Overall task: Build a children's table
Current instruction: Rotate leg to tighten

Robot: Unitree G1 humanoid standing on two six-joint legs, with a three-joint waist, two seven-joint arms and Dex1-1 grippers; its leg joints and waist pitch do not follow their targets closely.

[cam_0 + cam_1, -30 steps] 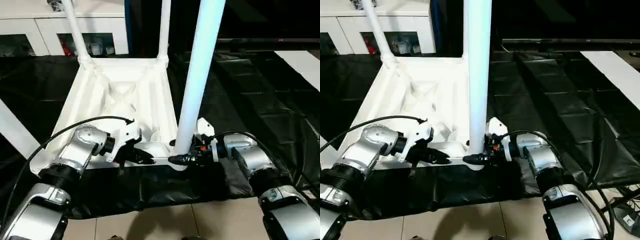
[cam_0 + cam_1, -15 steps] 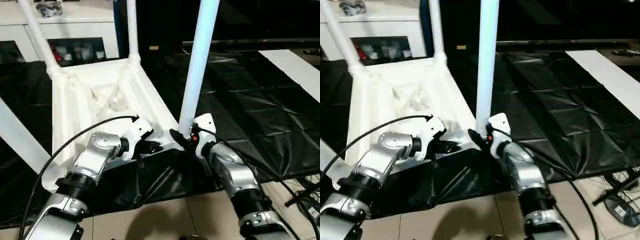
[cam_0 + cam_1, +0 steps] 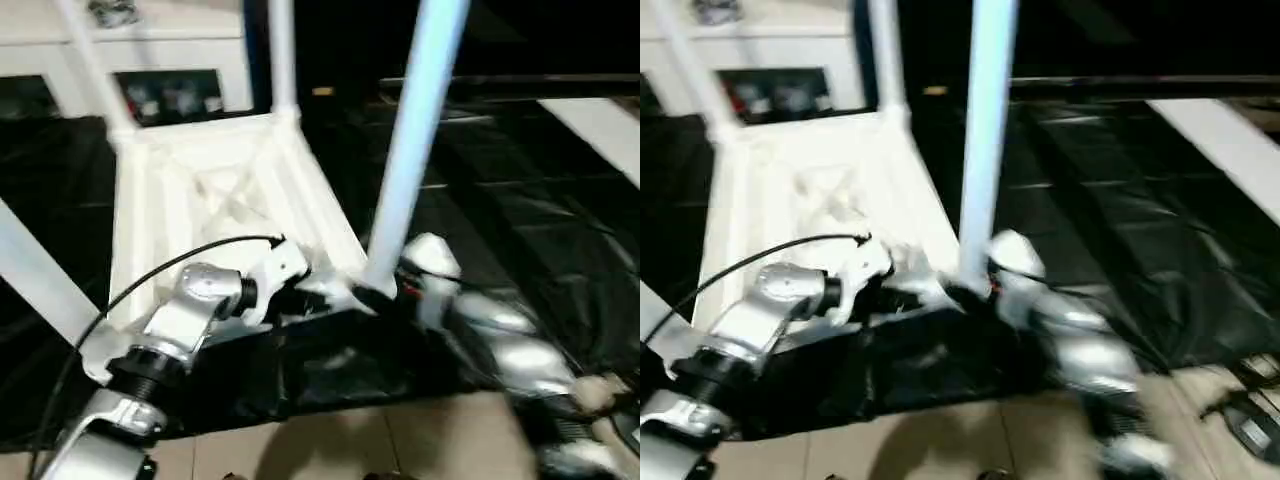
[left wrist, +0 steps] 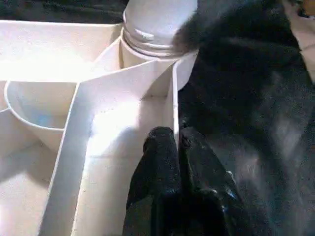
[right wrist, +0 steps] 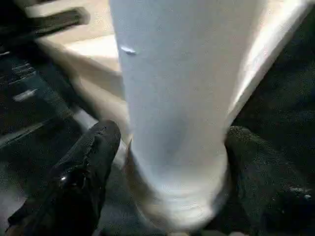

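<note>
Here, centre-left of the head view, one white tabletop lies upside down on black sheeting, ribbed underside up. Legs counted: four in sight — two thin ones standing at the far corners, upper left and upper centre; one thick leg rising from the near right corner socket to the top edge; one more crossing the left edge at a slant, its foot in view at the near left corner. Grippers: two. The left gripper sits low centre, its fingers pinched together on the thin outer wall of the tabletop beside that corner socket. The right gripper straddles the base of the thick leg — one black finger on each side, spread about as wide as the tube; contact cannot be judged. A white cabinet runs along the upper left.
</note>
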